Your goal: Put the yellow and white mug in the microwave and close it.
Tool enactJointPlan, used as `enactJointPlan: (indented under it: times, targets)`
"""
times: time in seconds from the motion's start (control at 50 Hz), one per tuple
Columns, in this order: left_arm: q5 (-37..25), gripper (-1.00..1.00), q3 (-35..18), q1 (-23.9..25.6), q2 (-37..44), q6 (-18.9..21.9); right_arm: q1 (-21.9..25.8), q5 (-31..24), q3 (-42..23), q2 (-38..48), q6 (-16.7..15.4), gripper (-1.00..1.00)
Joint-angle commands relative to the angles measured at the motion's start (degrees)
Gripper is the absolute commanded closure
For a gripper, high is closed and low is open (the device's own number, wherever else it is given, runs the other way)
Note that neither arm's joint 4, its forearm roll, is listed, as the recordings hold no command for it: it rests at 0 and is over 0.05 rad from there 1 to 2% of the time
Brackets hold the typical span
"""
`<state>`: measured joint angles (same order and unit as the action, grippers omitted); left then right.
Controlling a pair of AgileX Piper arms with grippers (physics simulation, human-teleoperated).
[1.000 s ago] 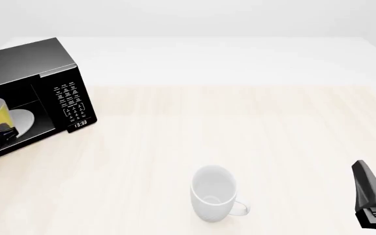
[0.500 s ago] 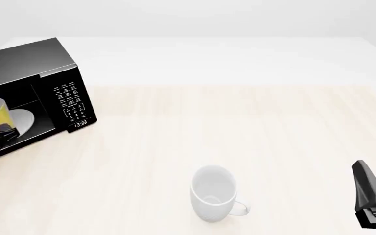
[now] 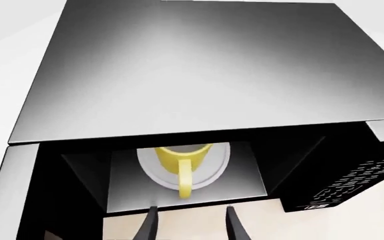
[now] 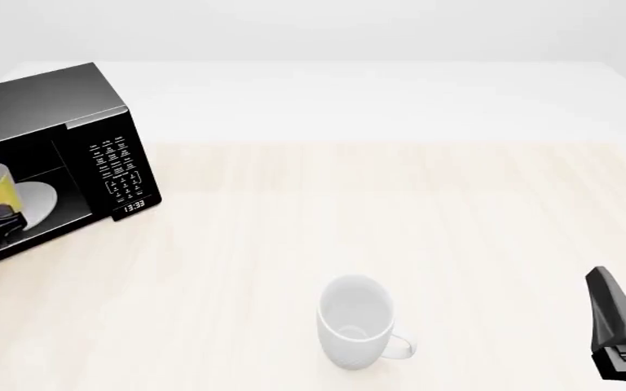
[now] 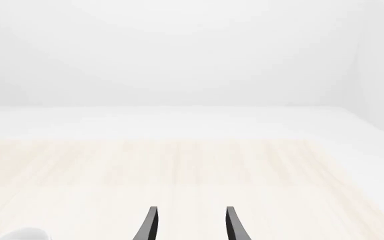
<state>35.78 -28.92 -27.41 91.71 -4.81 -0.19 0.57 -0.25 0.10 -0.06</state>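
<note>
One yellow and white mug (image 3: 182, 161) inside one microwave (image 3: 199, 75).

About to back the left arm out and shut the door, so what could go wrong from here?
1. The yellow mug sits on the turntable plate with its handle pointing out toward the opening; the open left hand is just outside and could clip it.
2. The microwave door runs off the picture's edge, so its swing is hard to judge.
</note>
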Motion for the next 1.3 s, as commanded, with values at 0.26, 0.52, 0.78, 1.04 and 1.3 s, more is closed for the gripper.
enactJointPlan:
  times: [0.26,0.52,0.78,1.04,1.3]
  targets:
    - [-2.95,-1.00,3.01,1.71,-6.22,-0.31,0.01,0.00,0.00,0.00,0.00,-1.00]
    - [-6.26,-1.00,5.28,2.26,-12.57,-0.86,0.00,0.00,0.00,0.00,0.00,-1.00]
    - [-9.36,-1.00,7.35,2.74,-17.34,-1.77,0.00,0.00,0.00,0.00,-0.01,-1.00]
    - [-12.02,-1.00,8.41,1.50,-21.01,0.04,0.00,-0.01,0.00,0.00,0.00,-1.00]
    - [-16.50,-1.00,8.41,1.85,-26.52,0.07,0.01,0.02,0.00,0.00,0.00,-1.00]
